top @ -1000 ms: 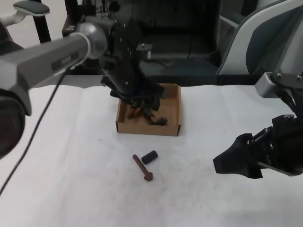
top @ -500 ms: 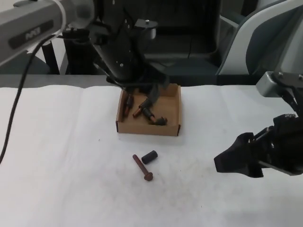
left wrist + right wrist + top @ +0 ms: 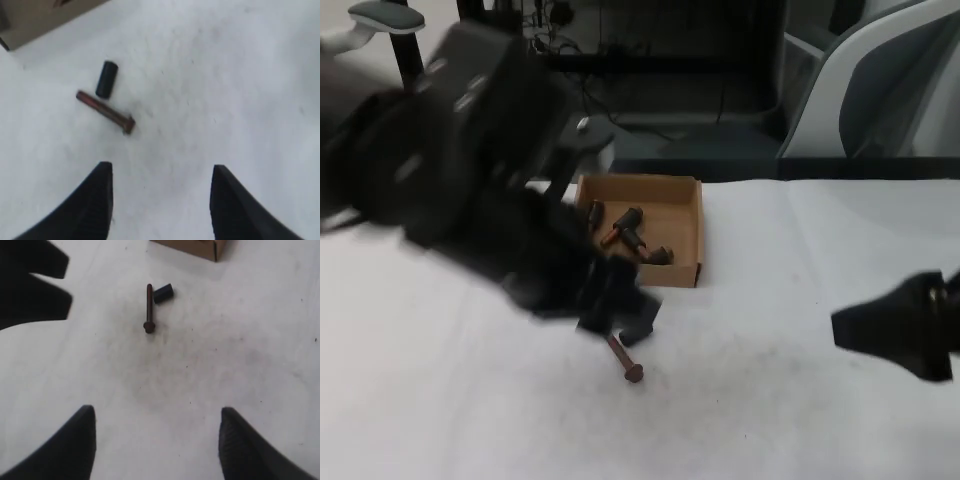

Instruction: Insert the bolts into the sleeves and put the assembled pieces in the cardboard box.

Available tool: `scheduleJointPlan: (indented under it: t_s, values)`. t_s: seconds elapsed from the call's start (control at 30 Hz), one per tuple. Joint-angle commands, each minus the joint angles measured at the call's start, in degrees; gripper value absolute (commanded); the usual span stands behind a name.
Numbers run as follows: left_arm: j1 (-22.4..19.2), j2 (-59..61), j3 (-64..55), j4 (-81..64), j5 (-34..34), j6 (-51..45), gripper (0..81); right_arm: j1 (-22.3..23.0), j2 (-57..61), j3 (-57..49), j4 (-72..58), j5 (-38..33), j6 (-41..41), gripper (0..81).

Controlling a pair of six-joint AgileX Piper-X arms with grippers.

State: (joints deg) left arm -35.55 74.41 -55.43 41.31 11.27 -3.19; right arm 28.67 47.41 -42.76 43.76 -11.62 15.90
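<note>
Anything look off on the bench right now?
Nothing stands out. One bolt and one sleeve lie loose on the cloth near the box, simply not yet joined. The other pieces lie inside the box, none spilled.

Bright, even light falls from above on the white tabletop (image 3: 770, 400), while the room behind it lies dim. In the high view the left arm (image 3: 490, 200) is smeared into a dark blur with no clean edges, but the cardboard box (image 3: 682, 215) beside it reads crisply, its inner walls lightly shaded. The left wrist view is close to washed out. The bolt (image 3: 106, 112) and sleeve (image 3: 106, 79) cast only faint, short shadows there. The left end effector (image 3: 160, 169) shows as soft, unfocused black silhouettes. The right end effector (image 3: 157, 412) is equally dark and soft-edged, and it sits over cloth mottled with grey smudges.
</note>
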Motion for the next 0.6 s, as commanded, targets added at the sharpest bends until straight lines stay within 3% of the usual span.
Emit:
scheduleJointPlan:
  t_s: [0.0, 0.27, 0.57]
  values:
    - [-2.87, -9.39, 7.18, -3.60, -3.53, -1.30, 57.5, -0.28, -3.86, 3.35, -0.52, 0.21, 0.42, 70.0]
    - [-6.84, -30.20, 18.71, -4.69, -5.45, -2.78, 57.5, -0.28, -14.67, 12.28, -2.45, 0.38, 3.20, 70.0]
    - [-6.84, -35.71, 19.90, -4.75, -10.20, -4.14, 57.5, -0.28, -15.86, 13.31, -5.97, 0.38, 5.14, 70.0]
